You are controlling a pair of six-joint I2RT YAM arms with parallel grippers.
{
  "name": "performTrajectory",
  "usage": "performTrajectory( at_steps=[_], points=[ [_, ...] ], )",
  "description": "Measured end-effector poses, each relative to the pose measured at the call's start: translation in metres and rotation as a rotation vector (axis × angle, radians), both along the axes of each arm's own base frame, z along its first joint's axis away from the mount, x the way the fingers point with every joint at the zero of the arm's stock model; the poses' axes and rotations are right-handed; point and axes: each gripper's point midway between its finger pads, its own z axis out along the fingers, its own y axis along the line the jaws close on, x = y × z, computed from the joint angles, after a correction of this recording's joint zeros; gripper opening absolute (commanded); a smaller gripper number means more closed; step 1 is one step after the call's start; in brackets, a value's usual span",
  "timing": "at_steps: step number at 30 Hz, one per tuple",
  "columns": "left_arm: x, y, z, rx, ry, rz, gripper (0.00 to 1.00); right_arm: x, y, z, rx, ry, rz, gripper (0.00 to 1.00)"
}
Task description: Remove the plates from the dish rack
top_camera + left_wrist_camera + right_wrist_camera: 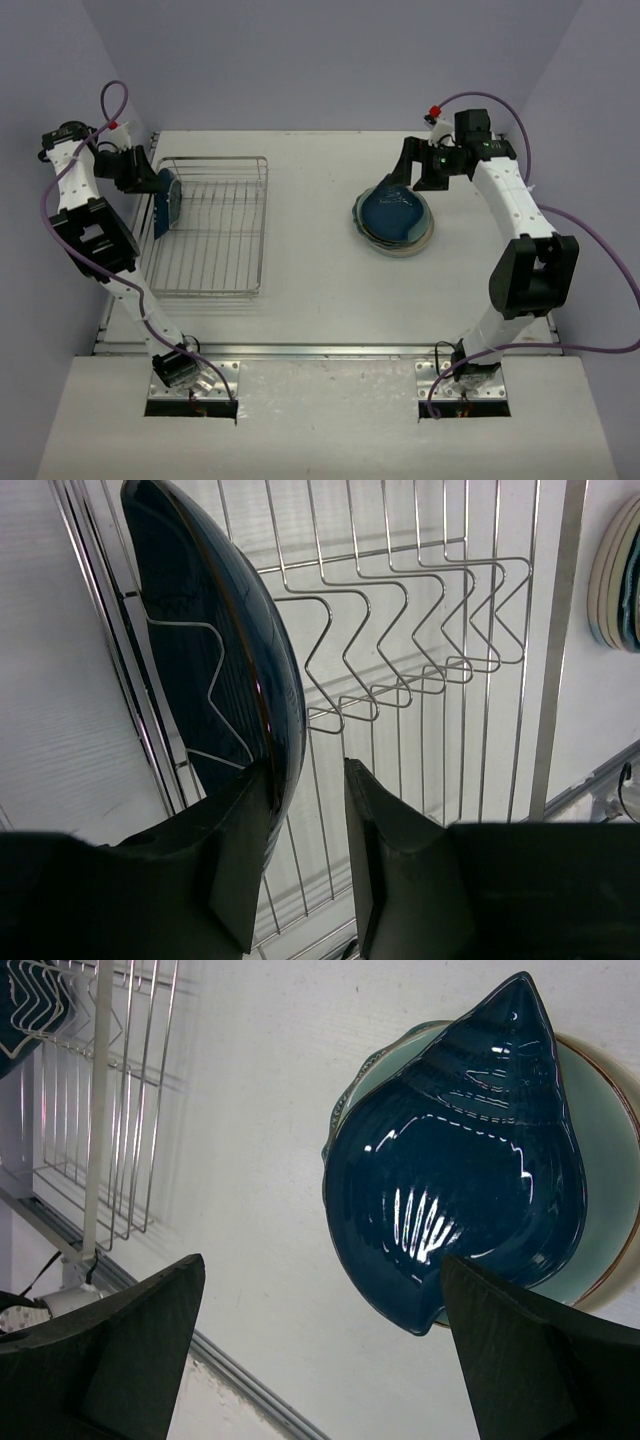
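Observation:
A dark navy plate (168, 205) (200, 610) stands on edge at the left end of the silver dish rack (215, 230) (420, 600). My left gripper (160, 190) (302, 768) straddles its upper rim, jaws narrow. The left finger lies against the plate, and a gap shows between the plate and the right finger. On the table at the right, a stack of plates (395, 220) has a navy shell-shaped one (450, 1160) on top of a teal one (600, 1160). My right gripper (400, 175) (322, 1260) hangs wide open above the stack's far edge, holding nothing.
The other slots of the rack hold nothing. A metal rail (320, 350) runs along the table's near edge. The stack's rims (615, 580) show at the right edge of the left wrist view. Purple cables loop off both arms.

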Motion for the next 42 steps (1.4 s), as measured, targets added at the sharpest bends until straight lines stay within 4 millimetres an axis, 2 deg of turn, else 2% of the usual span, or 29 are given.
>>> performTrajectory(
  at_steps=[5, 6, 8, 9, 22, 33, 38, 42],
  points=[
    [0.002, -0.004, -0.009, -0.042, 0.013, -0.005, 0.25, 0.0, 0.001, 0.0, 0.005, 0.001, 0.003, 0.99],
    [0.001, -0.005, -0.012, -0.053, 0.017, -0.007, 0.2, -0.001, 0.001, 0.0, 0.006, 0.002, 0.003, 0.99],
    [0.002, -0.007, -0.017, -0.074, 0.028, -0.009, 0.01, -0.001, 0.001, 0.0, 0.006, 0.003, 0.003, 0.99],
    [0.002, -0.008, -0.02, -0.084, 0.033, -0.01, 0.0, -0.001, 0.001, -0.001, 0.006, 0.005, 0.003, 0.99],
    [0.004, -0.007, -0.019, -0.175, 0.007, 0.015, 0.0, -0.008, 0.005, -0.003, 0.012, 0.031, 0.014, 0.99],
    [0.002, -0.003, -0.003, -0.297, -0.037, 0.055, 0.0, -0.01, 0.012, -0.003, 0.015, 0.033, 0.033, 0.99],
    [0.003, -0.004, 0.001, -0.308, -0.045, 0.053, 0.0, -0.011, 0.014, -0.002, 0.017, 0.032, 0.037, 0.99],
    [0.005, -0.003, 0.013, -0.29, -0.077, 0.046, 0.0, -0.011, 0.015, -0.002, 0.017, 0.032, 0.041, 0.99]
  ],
)
